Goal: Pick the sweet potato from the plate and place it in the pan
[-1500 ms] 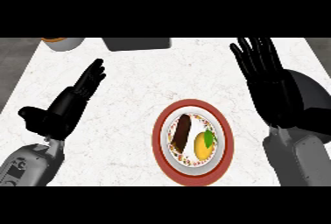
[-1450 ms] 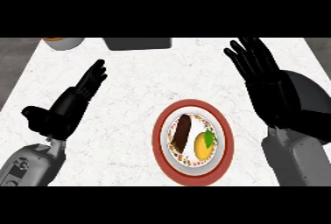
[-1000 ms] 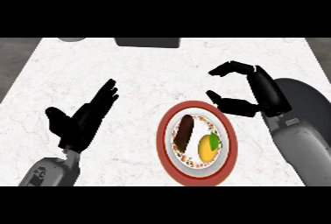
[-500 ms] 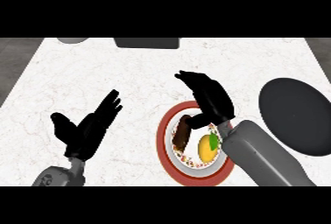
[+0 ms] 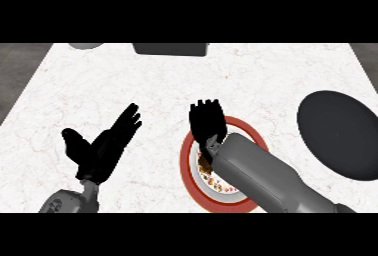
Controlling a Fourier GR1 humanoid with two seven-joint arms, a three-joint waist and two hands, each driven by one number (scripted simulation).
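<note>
A: Left hand (image 5: 103, 147)? 
B: Spread flat, resting over desk (image 5: 244, 80), lower left.
A: Right hand (image 5: 207, 122)? 
B: Reaching over red-rimmed plate (image 5: 193, 185), fingers bent down; grip impossible to tell.
A: Sweet potato? 
B: Hidden under forearm, look not visible.
A: Farther out? 
B: Dark pan (image 5: 341, 132) at right, apart from plate.

There are no words, numbers, labels or signs to read anywhere in this view, except a small marking on the left forearm, too small to make out.
</note>
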